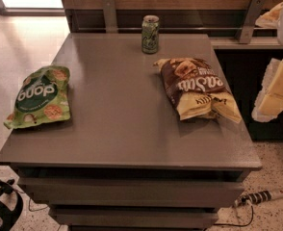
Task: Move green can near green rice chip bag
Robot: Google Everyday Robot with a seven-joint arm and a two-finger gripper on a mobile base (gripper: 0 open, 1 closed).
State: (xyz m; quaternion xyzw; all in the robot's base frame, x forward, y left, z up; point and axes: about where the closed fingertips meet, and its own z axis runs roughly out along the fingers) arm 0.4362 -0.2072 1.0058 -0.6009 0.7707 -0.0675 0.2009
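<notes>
The green can [150, 34] stands upright at the far edge of the grey table [122, 129], near the middle. The green rice chip bag [40, 97] lies flat at the table's left edge, far from the can. My gripper [275, 88] shows as pale yellowish parts at the right edge of the view, off the table's right side and well away from both the can and the bag. It holds nothing that I can see.
A brown-and-yellow chip bag [197, 88] lies on the right half of the table, in front of and to the right of the can. A wooden wall with a rail [180, 30] runs behind the table. A power strip [262, 196] lies on the floor at right.
</notes>
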